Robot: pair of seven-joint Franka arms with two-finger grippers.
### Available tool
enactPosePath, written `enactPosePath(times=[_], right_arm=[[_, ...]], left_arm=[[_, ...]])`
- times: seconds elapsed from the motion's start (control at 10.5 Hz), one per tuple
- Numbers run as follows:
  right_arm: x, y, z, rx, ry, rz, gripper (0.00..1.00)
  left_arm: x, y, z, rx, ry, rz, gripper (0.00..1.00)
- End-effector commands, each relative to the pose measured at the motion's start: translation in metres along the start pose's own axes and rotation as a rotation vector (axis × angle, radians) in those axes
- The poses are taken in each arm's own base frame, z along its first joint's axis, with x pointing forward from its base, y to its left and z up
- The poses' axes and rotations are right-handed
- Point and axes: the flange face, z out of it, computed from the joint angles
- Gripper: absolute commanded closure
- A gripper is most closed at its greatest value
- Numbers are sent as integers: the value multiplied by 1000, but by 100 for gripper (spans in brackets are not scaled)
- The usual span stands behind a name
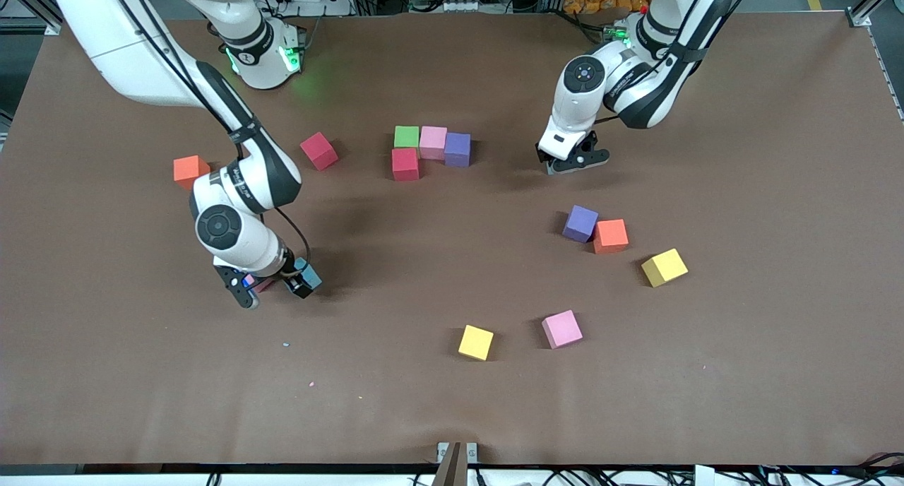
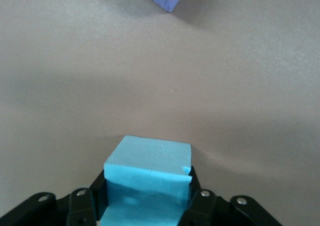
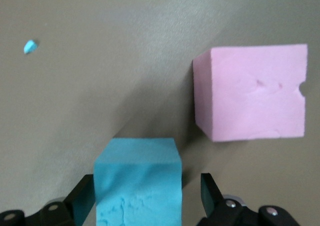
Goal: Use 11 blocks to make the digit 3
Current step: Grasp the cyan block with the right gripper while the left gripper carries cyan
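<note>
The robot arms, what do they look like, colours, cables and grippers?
Both arms have glossy white rounded shells with black joint bands and black cables along them. Green lights glow near their bases. The left gripper and right gripper have black two-finger ends.

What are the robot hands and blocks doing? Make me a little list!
Left gripper: closing on light blue foam cube, toward the left arm's end from the row
Right gripper: open around second light blue foam cube; loose pink foam cube beside it
Row: green foam cube, middle pink foam cube, purple foam cube
Red foam cube: touching green, nearer the camera
</note>
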Motion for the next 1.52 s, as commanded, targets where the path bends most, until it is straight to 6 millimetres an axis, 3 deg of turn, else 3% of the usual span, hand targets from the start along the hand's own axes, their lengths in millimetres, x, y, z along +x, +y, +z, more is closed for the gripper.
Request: enactPosePath(times=[0.0,0.1,0.29,0.48,0.67,0.95,1.14,1.43], right_arm=[[8,-4,2,33,-3,9,81],[3,-10,-3,42,0,-3,88],[-35,-35,-18,70,4,-183,92],[-98,-58,-41,94,-15,-405,95],[-173,-71,-59,58,-78,-542,95],[-256,-68,-53,-19,-121,-693,93],[-287,-60,-41,-49,-128,-751,93],[-296,-44,-21,-88,-138,-896,93]], left_arm=[[15,20,-20,-62,14,-119,100],[26,33,-32,-104,-1,-193,100],[56,58,-60,-165,-51,-311,100],[85,91,-90,-137,-115,-416,100],[102,101,-113,-151,-121,-500,100],[116,112,-130,-185,-133,-705,100],[122,113,-134,-195,-142,-764,100],[138,116,-145,-220,-163,-915,100]])
